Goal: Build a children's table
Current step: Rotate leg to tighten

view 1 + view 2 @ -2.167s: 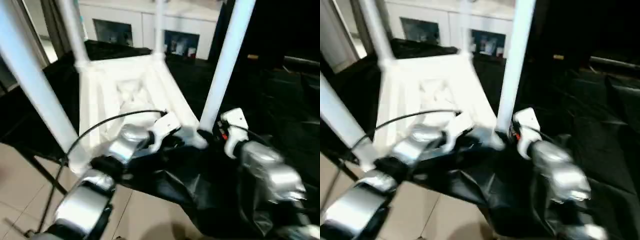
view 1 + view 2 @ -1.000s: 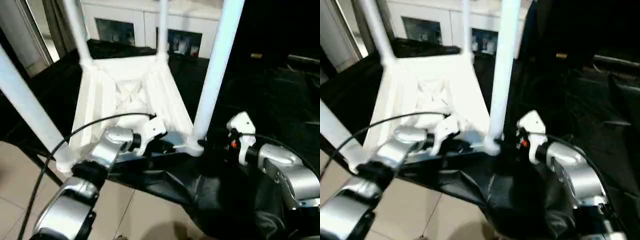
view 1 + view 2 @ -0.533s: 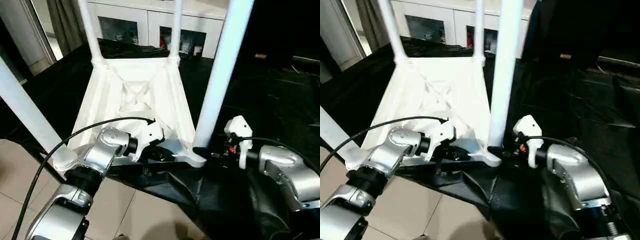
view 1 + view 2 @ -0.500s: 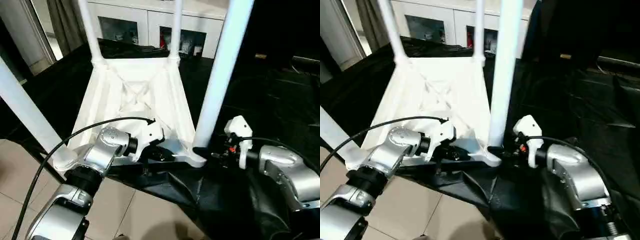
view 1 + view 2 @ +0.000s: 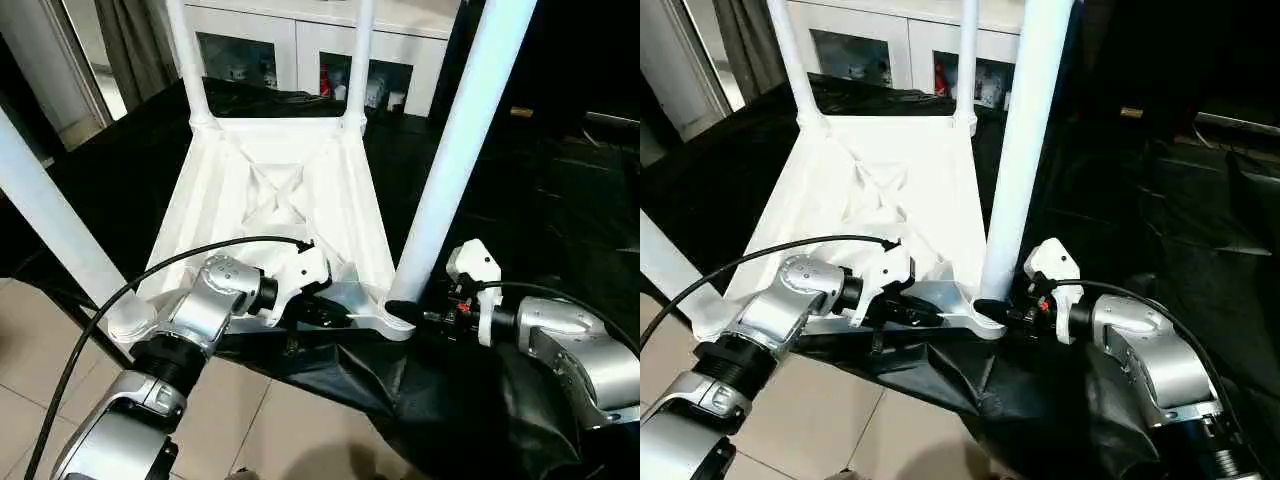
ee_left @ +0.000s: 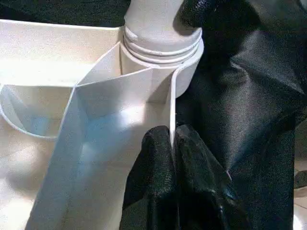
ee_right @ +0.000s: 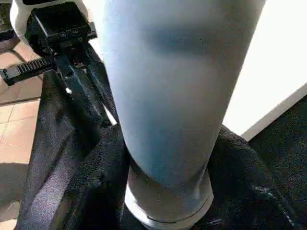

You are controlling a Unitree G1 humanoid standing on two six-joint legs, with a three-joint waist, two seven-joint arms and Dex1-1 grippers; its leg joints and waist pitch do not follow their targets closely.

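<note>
Four white legs (image 5: 460, 150) stand up from the overturned tabletop (image 5: 280, 215), which lies ribbed side up on the black-draped bench (image 5: 560, 210). At its near edge, the left tool (image 6: 171, 143) is clenched on the thin rim beside the near right corner socket (image 6: 160, 43). The right tool (image 7: 165, 158) grasps that corner's leg at its base, one black finger on each side.

The white plastic rectangular tabletop (image 5: 270, 215) is laid underside up on the black cloth-covered surface (image 5: 560, 210). Four long tapered white tube legs are stood in its corner sockets. Near right leg (image 5: 455, 150): left gripper (image 5: 335, 312) is placed left of its base, right gripper (image 5: 415, 316) right.
</note>
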